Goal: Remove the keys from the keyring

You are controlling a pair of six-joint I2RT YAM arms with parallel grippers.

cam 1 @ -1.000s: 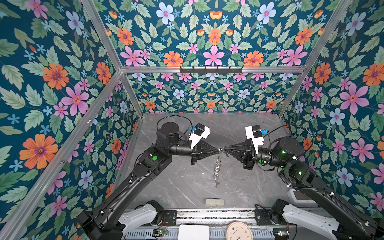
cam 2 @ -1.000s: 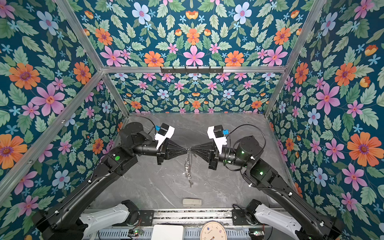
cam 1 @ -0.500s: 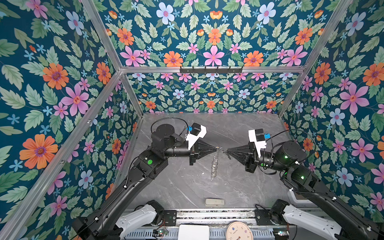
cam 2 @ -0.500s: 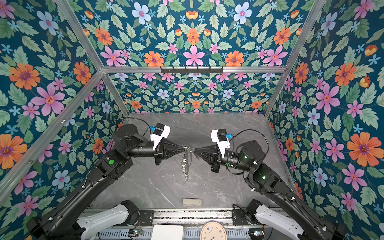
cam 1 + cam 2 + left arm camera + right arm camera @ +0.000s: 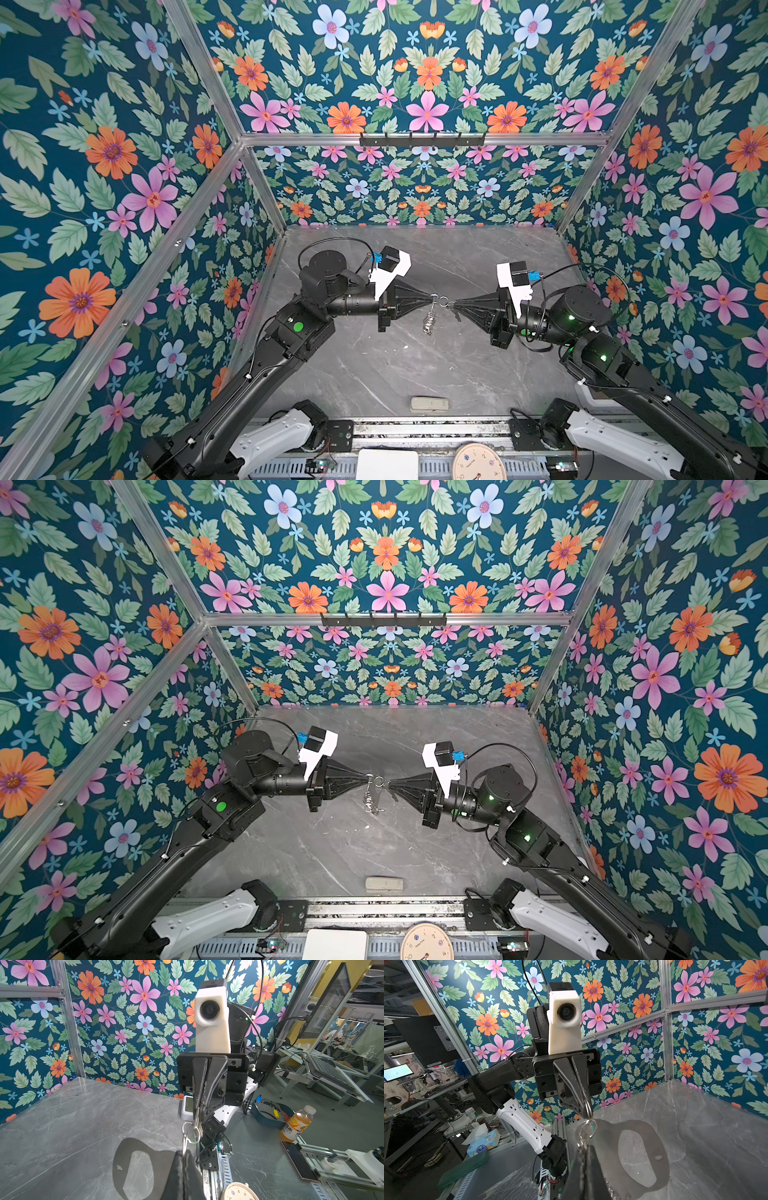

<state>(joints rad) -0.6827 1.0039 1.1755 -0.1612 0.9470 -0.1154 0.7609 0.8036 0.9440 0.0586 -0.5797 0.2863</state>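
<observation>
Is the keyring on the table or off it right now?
Off it: the keyring hangs pinched between the left claw and right claw, above the table.

**Both arms raised, pincers closed tip to tip**

The left arm [image 5: 266, 365] is raised from its base at the near edge and bent at the elbow, so that its wrist [image 5: 357, 305] is held about level, well above the tabletop, and is pointed to the middle. The right arm [image 5: 615, 365] is posed nearly as a mirror of it, with its wrist [image 5: 536, 322] turned to the left. The left pincer [image 5: 431, 296] and the right pincer [image 5: 456, 303] are faced tip to tip, near each other but not touching. Both jaws are pressed together. The left pincer is closed on the keyring [image 5: 444, 299], and the right pincer, as far as can be told, on the keys [image 5: 197, 1125].
</observation>
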